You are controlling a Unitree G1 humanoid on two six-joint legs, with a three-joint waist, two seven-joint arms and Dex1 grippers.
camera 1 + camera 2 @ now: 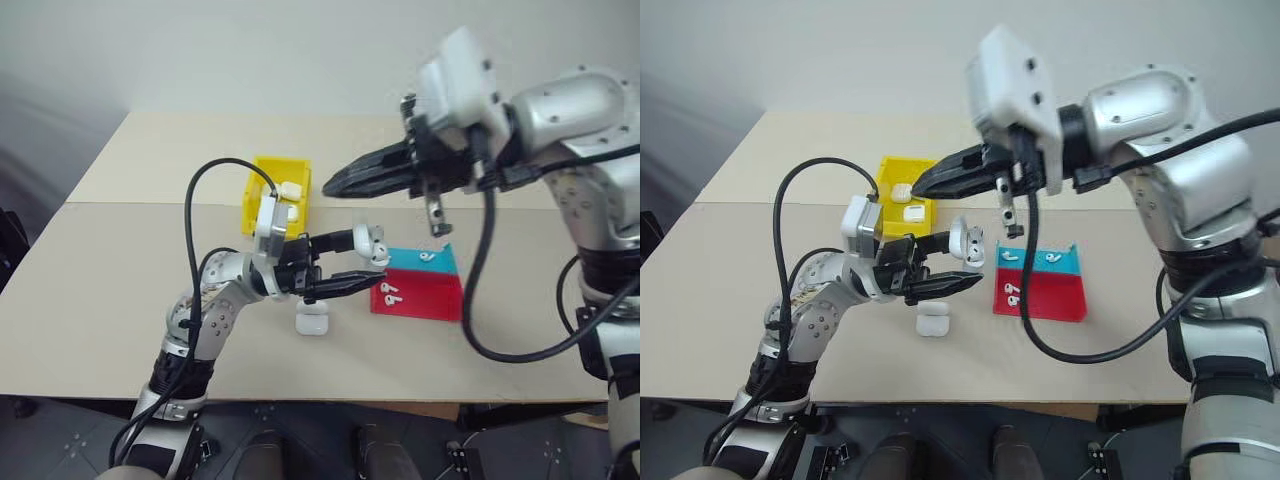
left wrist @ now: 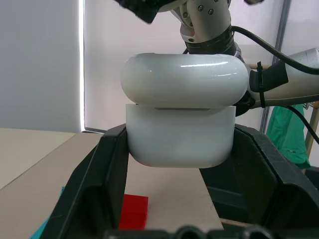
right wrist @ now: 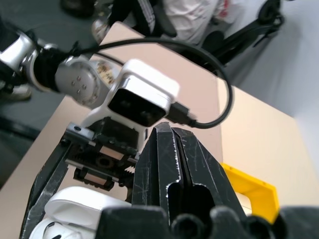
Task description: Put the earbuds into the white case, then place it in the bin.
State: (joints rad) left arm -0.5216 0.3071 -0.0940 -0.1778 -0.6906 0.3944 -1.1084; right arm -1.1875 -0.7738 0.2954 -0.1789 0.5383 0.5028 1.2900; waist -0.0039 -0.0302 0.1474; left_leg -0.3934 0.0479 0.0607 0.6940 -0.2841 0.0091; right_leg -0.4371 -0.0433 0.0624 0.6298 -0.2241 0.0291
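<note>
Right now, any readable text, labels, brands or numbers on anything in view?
None readable.
white case in the left gripper: plain, no marking.
yellow bin, red tray, teal tray: no labels.

The rounded white plastic case [image 2: 182, 119] looks glossy and smooth — highlights streak its lid. The yellow plastic bin [image 1: 902, 180] has a slight sheen; the beige tabletop [image 1: 120, 300] — matt.
</note>
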